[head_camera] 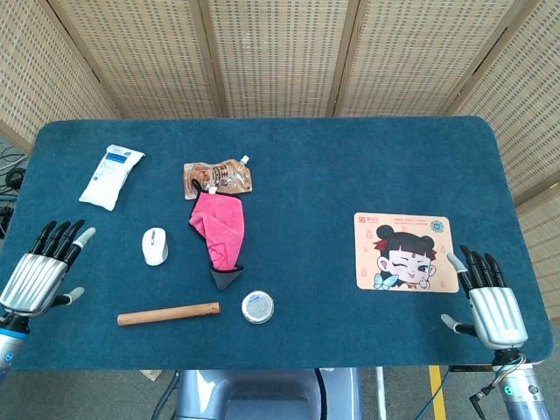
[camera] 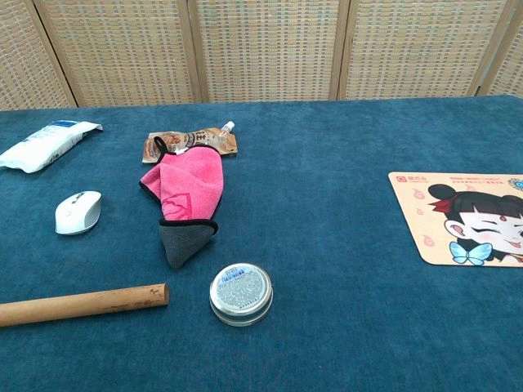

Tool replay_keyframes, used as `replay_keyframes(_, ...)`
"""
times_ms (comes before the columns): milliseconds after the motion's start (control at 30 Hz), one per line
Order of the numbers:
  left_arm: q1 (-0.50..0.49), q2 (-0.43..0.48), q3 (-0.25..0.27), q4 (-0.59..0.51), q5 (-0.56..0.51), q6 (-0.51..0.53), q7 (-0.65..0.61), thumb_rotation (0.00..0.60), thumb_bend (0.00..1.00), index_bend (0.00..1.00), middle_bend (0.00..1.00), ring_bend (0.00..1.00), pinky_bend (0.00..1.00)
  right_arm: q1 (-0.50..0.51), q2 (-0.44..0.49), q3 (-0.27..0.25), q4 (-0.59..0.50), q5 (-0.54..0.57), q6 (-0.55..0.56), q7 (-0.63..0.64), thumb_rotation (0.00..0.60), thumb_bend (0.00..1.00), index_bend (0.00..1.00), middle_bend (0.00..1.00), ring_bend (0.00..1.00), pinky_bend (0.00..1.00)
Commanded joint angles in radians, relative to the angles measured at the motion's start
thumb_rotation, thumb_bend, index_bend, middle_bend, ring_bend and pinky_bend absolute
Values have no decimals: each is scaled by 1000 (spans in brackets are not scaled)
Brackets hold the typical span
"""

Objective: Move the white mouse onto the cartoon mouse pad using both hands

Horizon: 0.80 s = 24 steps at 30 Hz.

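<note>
The white mouse (head_camera: 155, 246) (camera: 78, 212) lies on the blue table at the left. Far to the right lies the cartoon mouse pad (head_camera: 403, 251) (camera: 462, 217), showing a winking girl. My left hand (head_camera: 39, 271) hovers at the table's left front, well left of the mouse, fingers spread and holding nothing. At the right front my right hand (head_camera: 490, 302) is open too, just right of the pad. Neither hand shows in the chest view.
A pink and grey cloth (head_camera: 220, 234) lies right of the mouse, with a brown pouch (head_camera: 218, 177) behind it. A wooden stick (head_camera: 169, 313) and a round tin (head_camera: 257, 307) lie in front. A white packet (head_camera: 111, 176) sits at the back left.
</note>
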State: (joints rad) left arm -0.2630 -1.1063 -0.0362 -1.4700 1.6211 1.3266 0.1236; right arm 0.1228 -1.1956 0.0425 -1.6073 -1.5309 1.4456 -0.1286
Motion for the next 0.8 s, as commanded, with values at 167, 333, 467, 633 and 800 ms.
replay_keyframes(167, -153, 38, 7, 133, 71, -180, -37, 600, 75, 0, 0, 0, 0, 6, -12, 5, 14, 18, -16, -11, 600, 0, 0, 0, 0, 0)
replay_keyframes(333, -220, 15, 21, 200, 102, -256, -11, 600, 86, 9, 0, 0, 0, 8, -17, 8, 20, 28, -23, -16, 600, 0, 0, 0, 0, 0)
replay_keyframes(467, -265, -11, 28, 239, 117, -303, 18, 600, 94, 22, 0, 0, 0, 9, -20, 12, 25, 36, -26, -15, 600, 0, 0, 0, 0, 0)
replay_keyframes(633, -314, -51, 33, 275, 118, -363, 41, 600, 101, 37, 0, 0, 0, 9, -20, 17, 31, 48, -29, -7, 600, 0, 0, 0, 0, 0)
replay_keyframes(800, -360, -105, 32, 323, 106, -427, 85, 600, 107, 44, 0, 0, 0, 8, -16, 21, 36, 52, -26, 10, 600, 0, 0, 0, 0, 0)
